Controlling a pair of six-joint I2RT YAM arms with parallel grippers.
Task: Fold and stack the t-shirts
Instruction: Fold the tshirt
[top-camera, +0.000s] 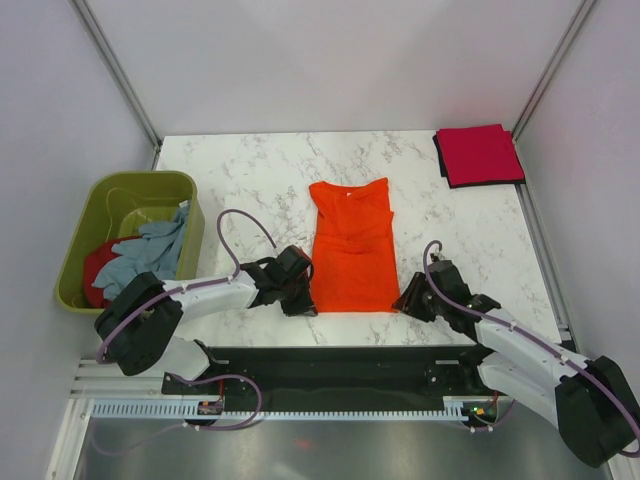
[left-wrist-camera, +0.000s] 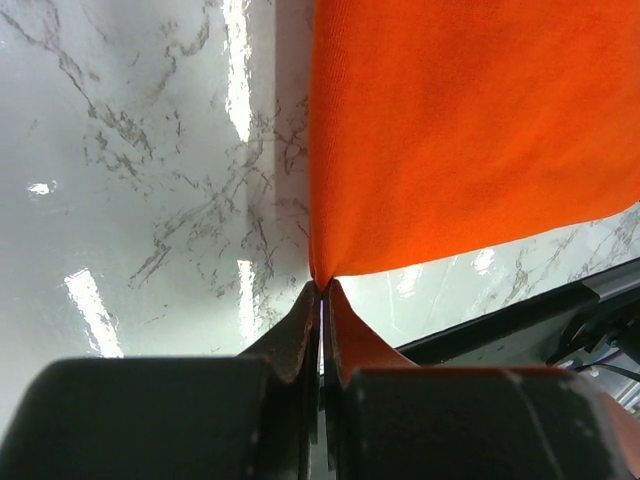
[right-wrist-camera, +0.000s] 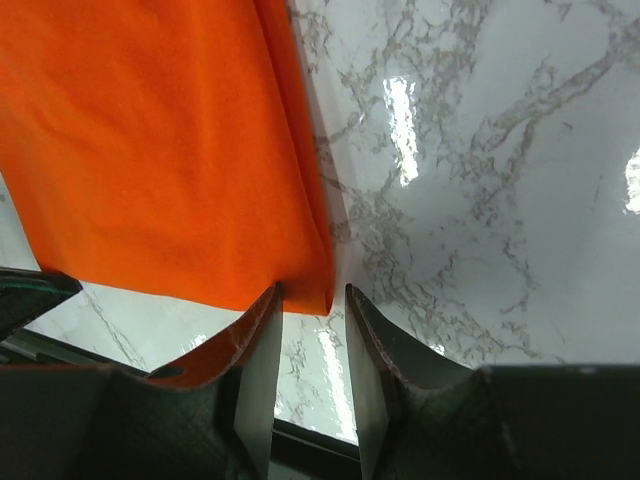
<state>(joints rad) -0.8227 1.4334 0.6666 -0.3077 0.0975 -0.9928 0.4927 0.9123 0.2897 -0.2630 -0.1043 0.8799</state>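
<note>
We have the left hand (left-wrist-camera: 320, 286) clamped on the near-left hem corner of the orange t-shirt (top-camera: 351, 248): in the left wrist view both fingertips meet with the fabric corner pinched between them, no gap showing, and the fabric runs up and away from the tips. Right hand (right-wrist-camera: 310, 312) is gaping. Its two fingers (right-wrist-camera: 262, 335) straddle the near-right hem corner, which sits in the gap, touching or just beside the left finger and clear of the right one, so we call it not gripping. Both hands sit low on the white marble worktop (top-camera: 250, 180), one at each near corner of the shirt, with the shirt stretching ahead of them. The shirt lies flat as a narrow strip, sleeves turned in over the body, collar at the end farthest from both hands, hem at the near worktop edge; some wrinkles across the middle. Well ahead and to the right of the right hand, at the far corner of the worktop, sits a folded red t-shirt (top-camera: 480, 155), a neat square with a dark edge along its left and near sides. Left of the left hand, off the side of the worktop, is the olive-green tub (top-camera: 75, 260). A grey-blue t-shirt (top-camera: 150, 250) lies crumpled in it and hangs over the rim nearest that hand, and another red t-shirt (top-camera: 97, 268) lies bunched beneath it at the tub's near end.
</note>
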